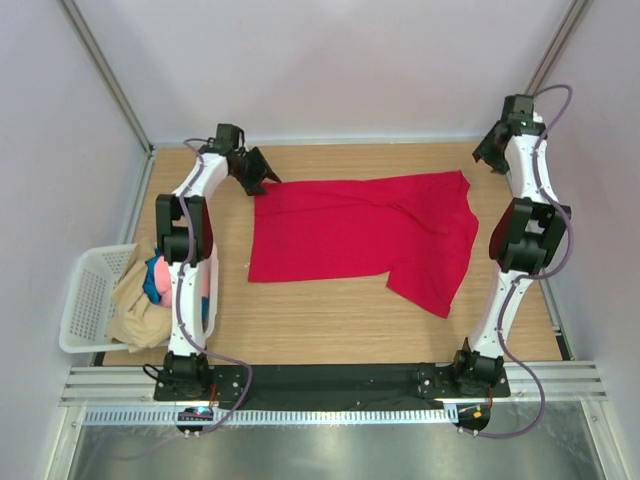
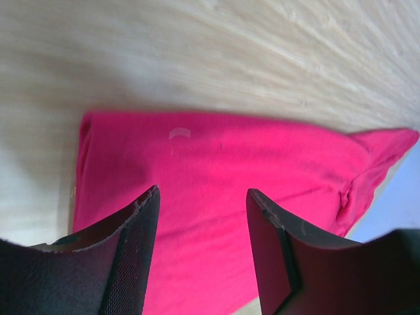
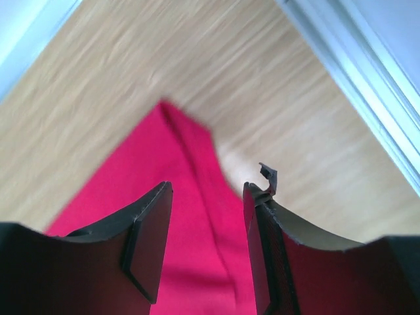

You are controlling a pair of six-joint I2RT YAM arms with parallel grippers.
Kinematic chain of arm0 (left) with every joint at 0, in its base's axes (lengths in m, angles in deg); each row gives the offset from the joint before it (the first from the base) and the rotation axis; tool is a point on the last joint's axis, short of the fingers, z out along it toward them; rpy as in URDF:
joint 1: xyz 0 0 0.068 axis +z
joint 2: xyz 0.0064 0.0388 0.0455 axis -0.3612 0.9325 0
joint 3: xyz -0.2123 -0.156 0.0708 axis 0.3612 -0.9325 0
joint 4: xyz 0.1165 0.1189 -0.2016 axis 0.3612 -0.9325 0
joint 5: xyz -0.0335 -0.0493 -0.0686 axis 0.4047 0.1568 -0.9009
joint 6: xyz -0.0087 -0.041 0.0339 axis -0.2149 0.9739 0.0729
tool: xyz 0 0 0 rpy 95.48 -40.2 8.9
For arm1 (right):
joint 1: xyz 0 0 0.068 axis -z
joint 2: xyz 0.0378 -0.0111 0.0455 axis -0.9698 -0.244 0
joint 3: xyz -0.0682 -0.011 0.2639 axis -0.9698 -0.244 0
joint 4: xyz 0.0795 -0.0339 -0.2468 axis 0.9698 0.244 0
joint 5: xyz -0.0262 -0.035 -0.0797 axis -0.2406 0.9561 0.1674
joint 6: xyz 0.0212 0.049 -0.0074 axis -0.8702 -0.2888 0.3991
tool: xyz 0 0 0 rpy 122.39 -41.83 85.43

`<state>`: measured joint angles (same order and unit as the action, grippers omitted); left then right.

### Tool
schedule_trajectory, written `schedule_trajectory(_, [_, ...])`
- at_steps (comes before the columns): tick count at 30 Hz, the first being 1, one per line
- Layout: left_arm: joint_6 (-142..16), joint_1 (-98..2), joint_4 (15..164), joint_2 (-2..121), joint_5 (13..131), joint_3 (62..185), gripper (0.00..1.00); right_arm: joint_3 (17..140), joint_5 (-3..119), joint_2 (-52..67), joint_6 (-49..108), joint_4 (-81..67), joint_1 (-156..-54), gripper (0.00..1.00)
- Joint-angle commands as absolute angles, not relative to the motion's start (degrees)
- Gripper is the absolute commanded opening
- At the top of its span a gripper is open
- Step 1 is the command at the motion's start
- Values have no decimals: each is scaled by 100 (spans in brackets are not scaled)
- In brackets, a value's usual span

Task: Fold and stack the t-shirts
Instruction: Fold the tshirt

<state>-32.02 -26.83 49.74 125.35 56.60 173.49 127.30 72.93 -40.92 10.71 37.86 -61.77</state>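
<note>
red t-shirt [image 1: 360, 232] spread on table [image 1: 330, 325], left pincer [image 2: 203, 197] parted, right pincer [image 3: 209, 190] parted

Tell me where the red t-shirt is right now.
In the top view, the red t-shirt lies spread on the table, its far corners near the left gripper and the right gripper, the white basket off to its left.
</note>
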Motion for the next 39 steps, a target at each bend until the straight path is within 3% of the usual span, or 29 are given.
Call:
schedule_trajectory(1, [-3481, -2654, 4869, 11726, 5616, 17029, 57, 12160, 7630, -3067, 1681, 4200, -7074, 53])
schedule_trajectory(6, [-3517, -2733, 4729, 11296, 5659, 16493, 54, 10964, 7237, -2494, 1575, 3823, -8026, 42])
schedule_trajectory(7, [-3499, -2742, 4737, 11156, 5703, 16388, 54, 10884, 7271, -2494, 1567, 3814, -8149, 27])
schedule_trajectory(10, [-3447, -2794, 4746, 11014, 5686, 16080, 54, 10602, 7105, -2599, 1427, 3664, -8518, 8])
schedule_trajectory(15, [-3411, -2952, 4816, 10891, 5580, 15816, 52, 10497, 7183, -2898, 1259, 3655, -8686, 7])
schedule_trajectory(22, [-3438, -3102, 4825, 10820, 5554, 15692, 51, 10224, 7113, -3197, 1180, 3515, -8686, 16])
schedule_trajectory(39, [-3526, -3102, 4782, 10961, 5528, 15701, 50, 9776, 7763, -3391, 1083, 3119, -8633, 15])
